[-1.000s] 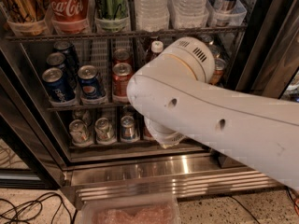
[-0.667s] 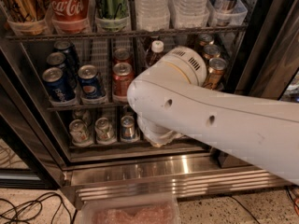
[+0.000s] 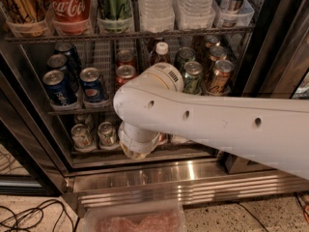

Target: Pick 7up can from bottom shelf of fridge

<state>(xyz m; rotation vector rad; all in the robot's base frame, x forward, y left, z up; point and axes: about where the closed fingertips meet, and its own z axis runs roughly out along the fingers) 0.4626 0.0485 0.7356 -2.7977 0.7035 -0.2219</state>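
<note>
In the tall, dark-framed drinks fridge (image 3: 273, 47), blue Pepsi cans (image 3: 60, 88) are seen on the middle rack at the left. Below them, on the dark wire bottom shelf (image 3: 96, 152), the small, pale, silver-topped 7up can (image 3: 107, 133) is stood upright beside a similar can (image 3: 81, 136). Just to its right, the gripper (image 3: 136, 144) is held at that shelf, hidden behind the thick white arm (image 3: 217, 124); its state cannot be told.

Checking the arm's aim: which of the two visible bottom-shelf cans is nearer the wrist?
The right can, next to the wrist; the left can stands farther away. The hand is hidden behind the wrist, at the bottom shelf.
</note>
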